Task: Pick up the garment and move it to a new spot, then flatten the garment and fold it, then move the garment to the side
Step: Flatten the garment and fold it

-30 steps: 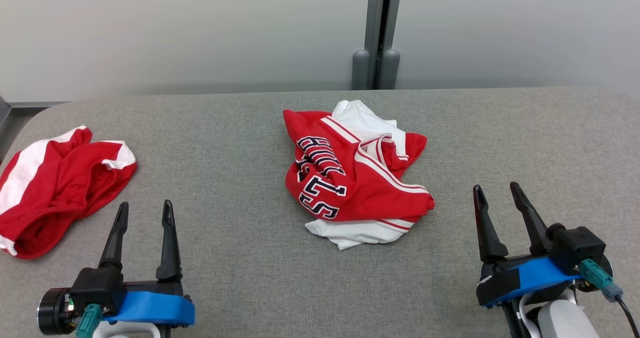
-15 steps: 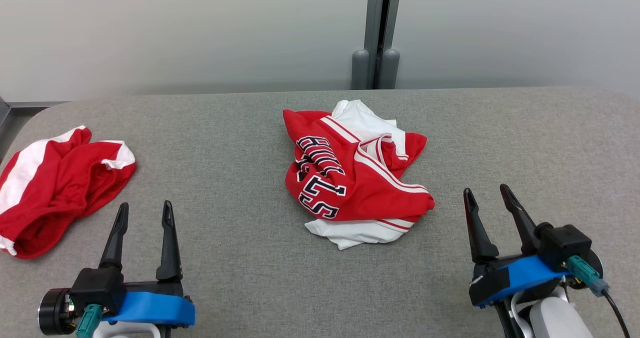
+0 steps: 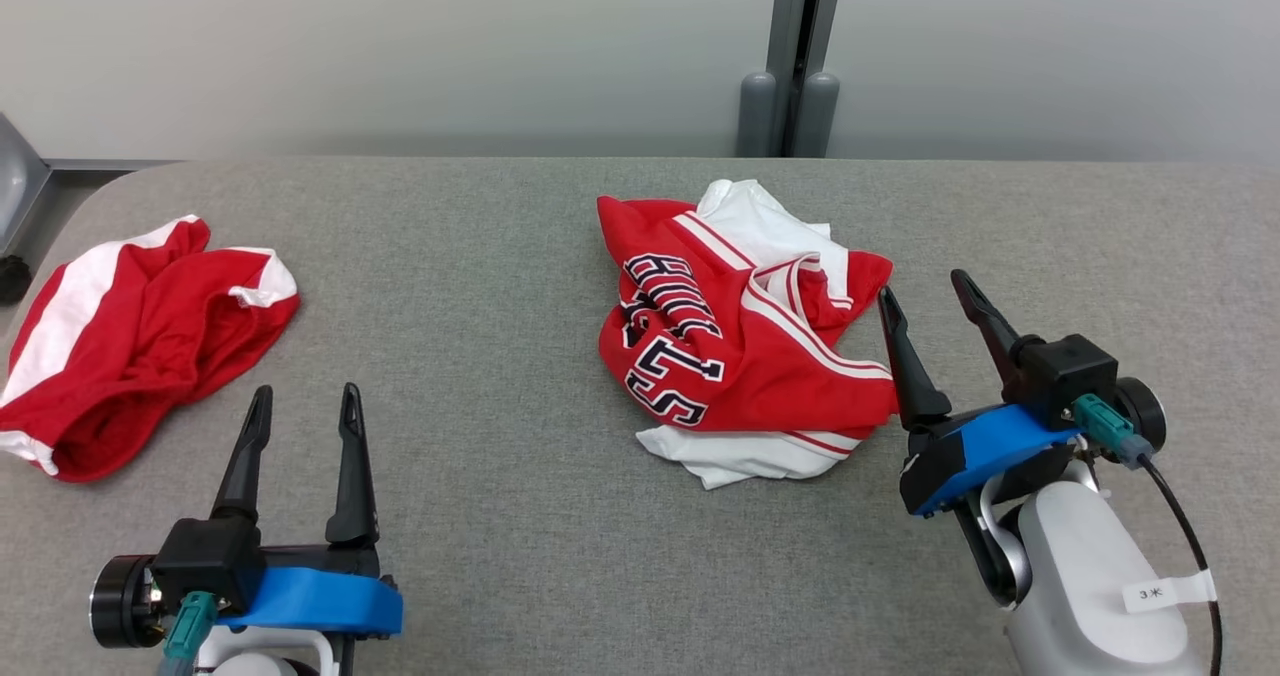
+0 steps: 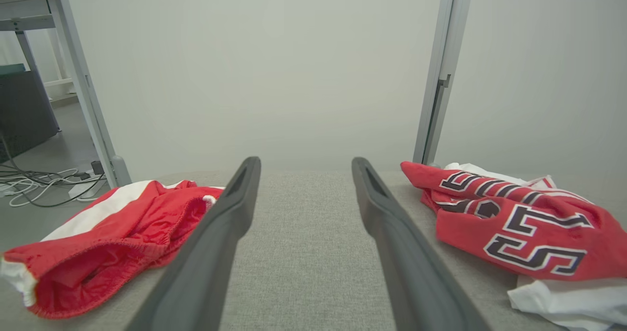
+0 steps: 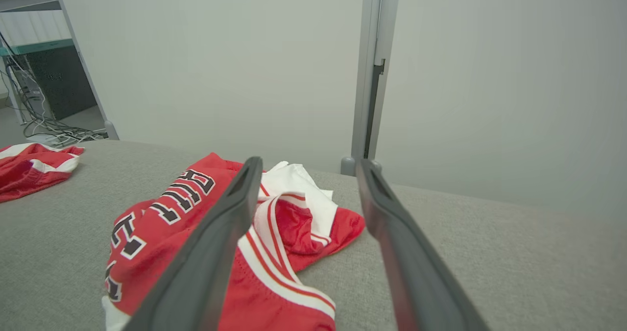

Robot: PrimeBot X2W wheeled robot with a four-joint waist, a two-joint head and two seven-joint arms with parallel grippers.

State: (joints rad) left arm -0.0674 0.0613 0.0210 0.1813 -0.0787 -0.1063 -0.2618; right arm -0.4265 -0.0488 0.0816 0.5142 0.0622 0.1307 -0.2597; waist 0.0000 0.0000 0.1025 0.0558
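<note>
The garment (image 3: 740,346) is a crumpled red and white jersey with dark lettering, lying mid-table. My right gripper (image 3: 922,288) stands open just off its right edge. Its left finger overlaps the red hem in the head view; I cannot tell whether it touches. In the right wrist view the jersey (image 5: 147,223) lies under and left of the right gripper (image 5: 308,162), a red corner showing between the fingers. My left gripper (image 3: 306,392) is open and empty near the table's front left, well left of the jersey (image 4: 519,228). The left gripper (image 4: 304,162) points at bare cloth.
A second red and white garment (image 3: 140,336) lies bunched at the table's left end, also seen as the bunched garment (image 4: 122,233) left of my left fingers. The grey fabric table (image 3: 500,256) ends at a pale wall with a grey post (image 3: 800,56) behind.
My right gripper has moved forward and left, up to the jersey's right edge. The head camera has shifted, so the whole scene sits a little right. The left gripper and both garments stay put.
</note>
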